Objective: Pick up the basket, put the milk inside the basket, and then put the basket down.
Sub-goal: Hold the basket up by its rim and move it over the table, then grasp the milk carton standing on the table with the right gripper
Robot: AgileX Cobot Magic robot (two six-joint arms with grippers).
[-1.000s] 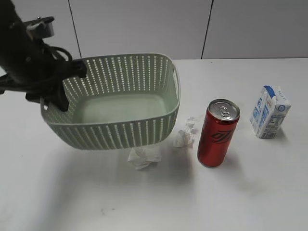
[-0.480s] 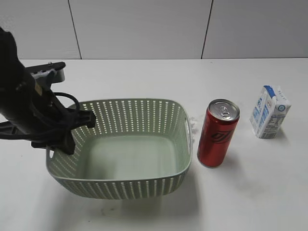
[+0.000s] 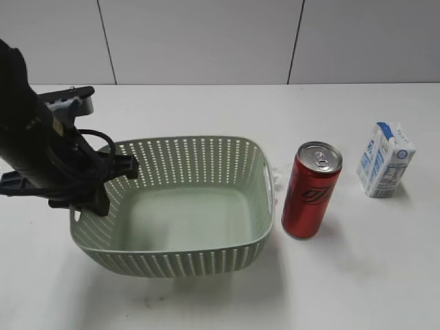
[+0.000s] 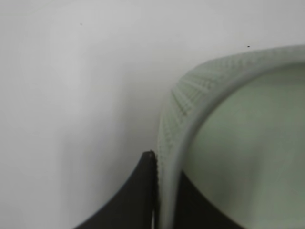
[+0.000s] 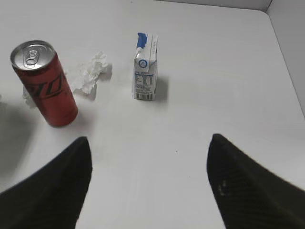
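We see one counter (image 3: 357, 275), one basket (image 3: 185, 258), one red can (image 3: 311, 190), one milk (image 3: 386, 160) carton and one crumpled tissue (image 5: 90, 71) clearly in view, with a second white scrap peeking out at the can's far side. The left end effector (image 3: 103, 185) is clamped on the basket's left rim, one finger (image 4: 138, 191) outside the wall and the other inside; whether the basket hangs just clear of the counter or rests on it we cannot tell. The basket is empty. The right end effector (image 5: 147, 191) hangs with its fingers spread wide, holding nothing; the milk stands upright ahead of it, well apart, with the can to its front left. We judge the task at an early stage: the basket is gripped, while the milk is not yet picked up or placed inside, and the release of the basket remains.
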